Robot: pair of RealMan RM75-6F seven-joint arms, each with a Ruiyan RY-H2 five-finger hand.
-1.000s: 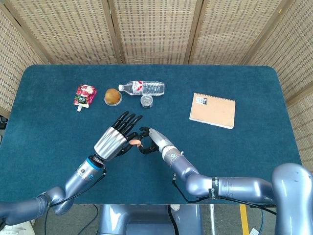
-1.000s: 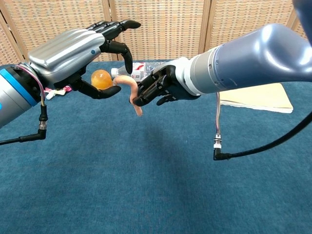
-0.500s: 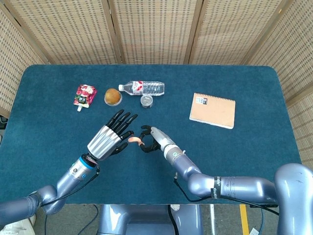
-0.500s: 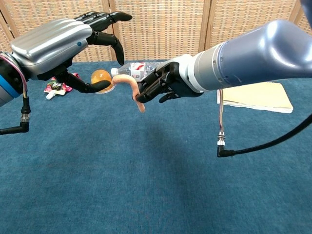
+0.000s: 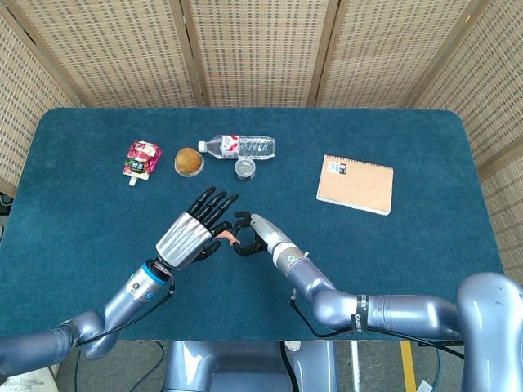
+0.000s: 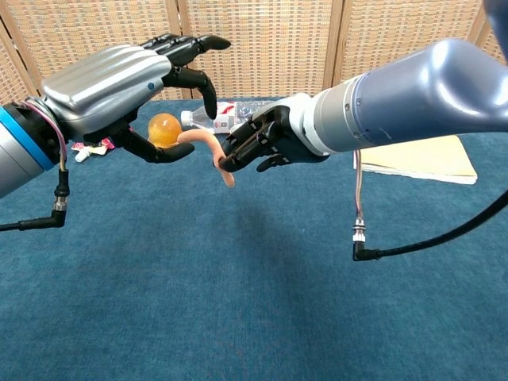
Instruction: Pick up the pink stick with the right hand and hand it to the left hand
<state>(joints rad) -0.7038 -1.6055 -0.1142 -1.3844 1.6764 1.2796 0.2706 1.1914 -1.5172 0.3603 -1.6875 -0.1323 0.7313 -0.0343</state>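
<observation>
So we're mid-handoff here: our right hand is pinching the pink stick up in the air over the tabletop, and the stick's free end is poking into our left hand, whose fingers are spread and not clamping anything yet. We're thinking the trick is closing the left thumb and fingers firmly on that curved end before the right lets go, since the thing looks floppy. As for containers, the bottle is lying on its side, contents too hard to tell.
</observation>
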